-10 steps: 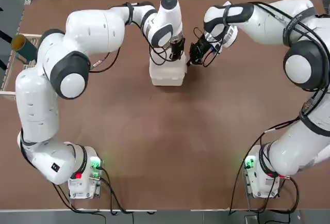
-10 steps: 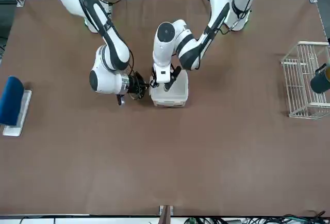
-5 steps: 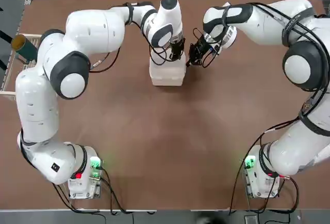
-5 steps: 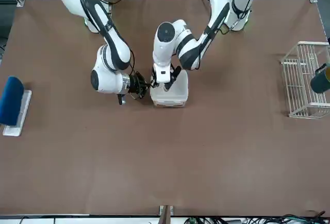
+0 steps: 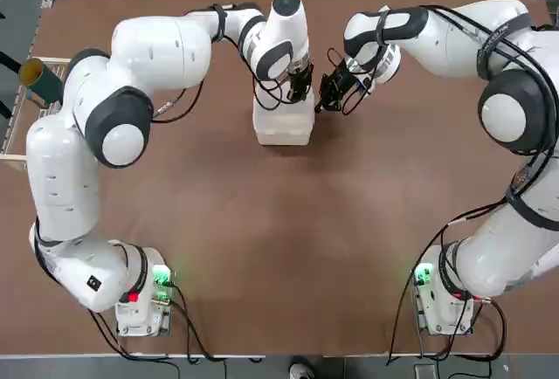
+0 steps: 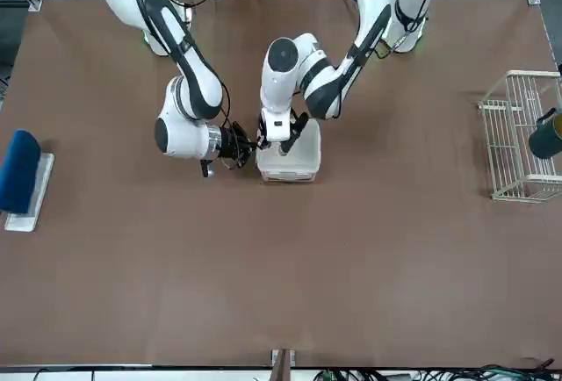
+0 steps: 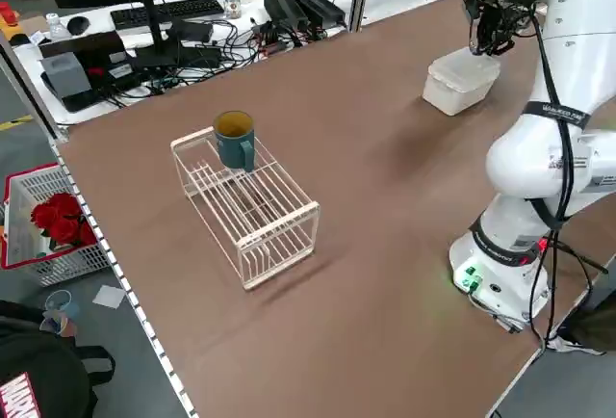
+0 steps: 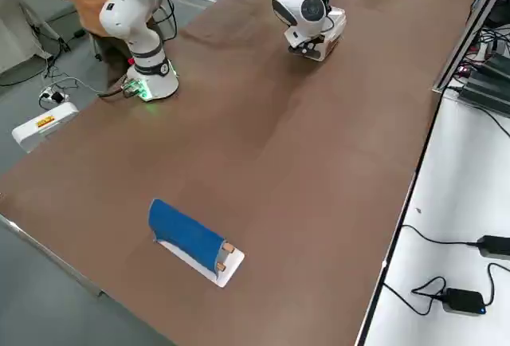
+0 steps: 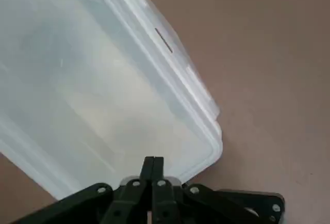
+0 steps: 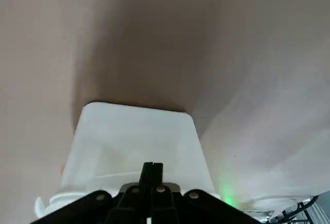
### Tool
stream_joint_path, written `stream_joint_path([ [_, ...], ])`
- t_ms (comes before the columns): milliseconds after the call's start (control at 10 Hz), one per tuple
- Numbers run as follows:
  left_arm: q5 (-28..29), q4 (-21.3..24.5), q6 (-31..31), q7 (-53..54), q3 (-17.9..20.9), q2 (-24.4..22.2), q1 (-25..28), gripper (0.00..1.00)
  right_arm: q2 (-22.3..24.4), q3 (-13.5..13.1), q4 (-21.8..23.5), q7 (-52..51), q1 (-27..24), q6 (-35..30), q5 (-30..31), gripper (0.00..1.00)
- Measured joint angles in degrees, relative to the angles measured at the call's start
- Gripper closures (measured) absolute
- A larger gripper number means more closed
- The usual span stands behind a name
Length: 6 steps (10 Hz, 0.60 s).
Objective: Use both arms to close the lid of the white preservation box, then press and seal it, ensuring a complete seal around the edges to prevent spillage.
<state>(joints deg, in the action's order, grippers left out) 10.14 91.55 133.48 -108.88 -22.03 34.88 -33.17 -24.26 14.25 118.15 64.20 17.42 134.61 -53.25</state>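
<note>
In the top view the lower half of the frame holds only the bare brown table and the two arm bases; the work sits in the upper centre, where the white preservation box stands with its lid already lying flat on it. Both wrist views bear this out, the lid showing as a level milky surface over the body. So the closing step looks done, and what is left, as far as I can judge, is the pressing round the edges. The left gripper is at the upper right part of the box in the top view, over the lid near its far rim, its fingers pressed together with no gap in its own wrist view and their tips at or just above the lid. The right gripper is just beside the box's right-hand side in that view, its fingers likewise closed together and holding nothing; whether it touches the box wall I cannot tell. Whether the rim is snapped down all round does not show. At the far left of the frame a wire rack with a mug stands well apart.
</note>
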Motion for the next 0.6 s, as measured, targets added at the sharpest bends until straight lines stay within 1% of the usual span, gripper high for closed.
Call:
stream_joint_path([
  [600,0.0,-0.2,-0.2,0.0,0.1,0.1,0.0,0.99,0.0,-0.5,0.2,-0.3,0.7,0.4,-1.6,0.99],
])
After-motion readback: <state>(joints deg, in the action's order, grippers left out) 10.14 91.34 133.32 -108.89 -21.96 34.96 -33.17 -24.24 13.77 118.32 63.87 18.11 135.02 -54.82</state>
